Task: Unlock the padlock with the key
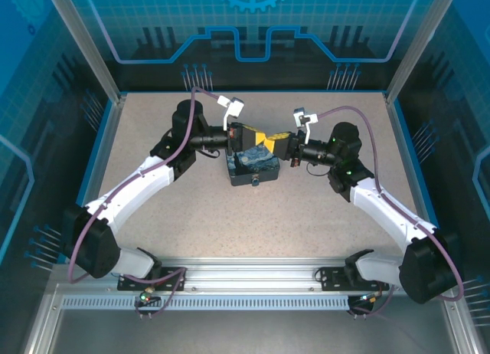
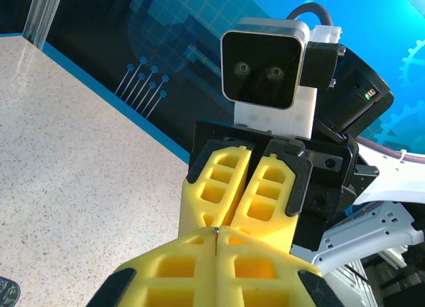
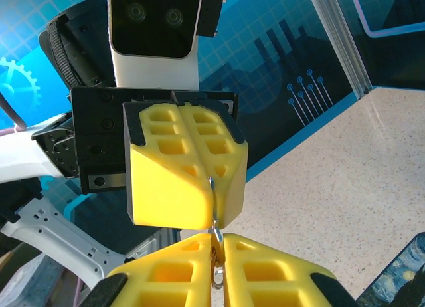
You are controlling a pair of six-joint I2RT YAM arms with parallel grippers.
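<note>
**Both tools meet tip to tip above the painted box**

On the top camera I have the left tool and the right tool brought nose to nose in the air over the blue-and-yellow painted box. The box sits near the middle of the speckled desk.

From the left wrist, my left tool has its yellow fingers pressed together, and a thin metal sliver is pinched at the very tips. The right tool faces it head on, its fingers also together.

From the right wrist, the left tool is clamped on that sliver, which runs down the seam between its fingers towards my right tool. The right tool's fingers are closed on a small metal loop lodged in the narrow gap between them.

These tiny silvery parts are the key, while the padlock is at the front of the box. A corner of the painted box shows below.
</note>
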